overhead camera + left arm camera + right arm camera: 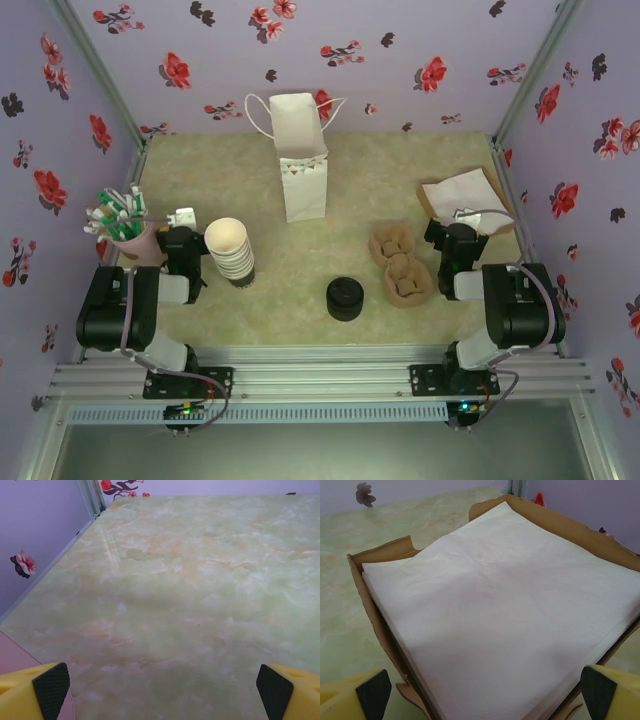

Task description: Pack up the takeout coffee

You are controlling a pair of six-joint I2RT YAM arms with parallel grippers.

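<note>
The takeout coffee is out of view. My left gripper (184,222) (162,692) rests at the near left of the table beside a stack of lidless cream cups (231,252); its jaws stand open over bare tabletop. At the near right, my right gripper (462,222) (482,695) is open too, with nothing between its fingers, hovering at the near edge of a stack of white napkins (505,605) in a brown cardboard tray (380,560) (505,195).
A white paper bag (300,155) with handles stands upright at the back middle. A low stack of black lids (344,298) sits front centre. Brown pulp cup carriers (400,265) lie to its right. A pink holder of green-and-white sticks (122,222) is at the far left.
</note>
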